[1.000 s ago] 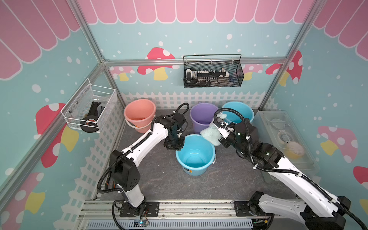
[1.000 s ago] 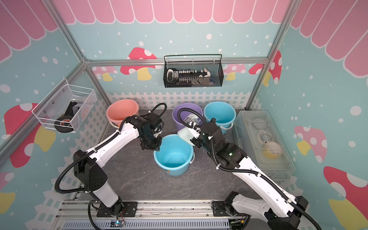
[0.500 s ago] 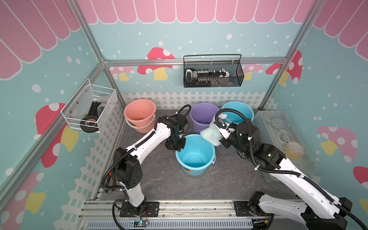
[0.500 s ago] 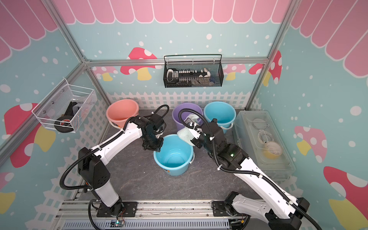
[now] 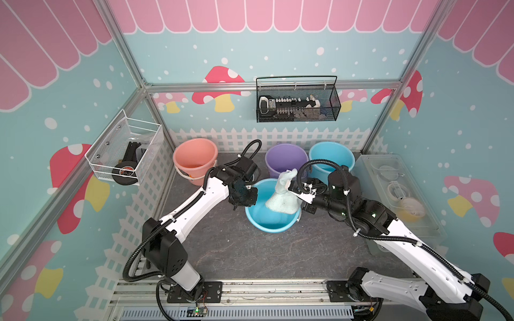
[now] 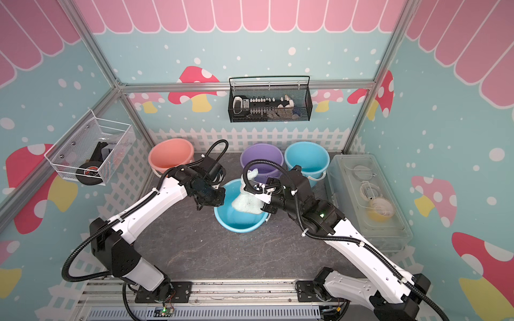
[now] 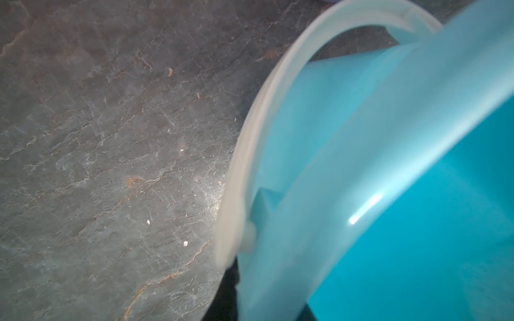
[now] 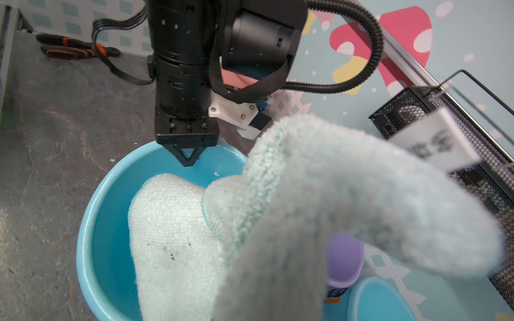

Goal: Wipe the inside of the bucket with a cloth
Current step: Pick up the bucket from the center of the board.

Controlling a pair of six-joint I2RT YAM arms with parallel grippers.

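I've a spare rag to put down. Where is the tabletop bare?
Widest bare patch: dark slate-look tabletop between the front light-blue plastic bucket, left arm, right arm and metal base rail. Crowded: the back row (salmon-pink bucket, purple bucket, second blue bucket) and the front bucket, where both arms meet and the mint-green cloth hangs in.

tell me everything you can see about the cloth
The cloth is a pale mint-green, fluffy rag with a stitched edge and a few dark specks. The shut right pincer pinches it near its top, a short tuft poking up above the grip, with what looks like a white printed tag there. The rest hangs down and fans out inside the front blue bucket, seemingly against its inner wall.
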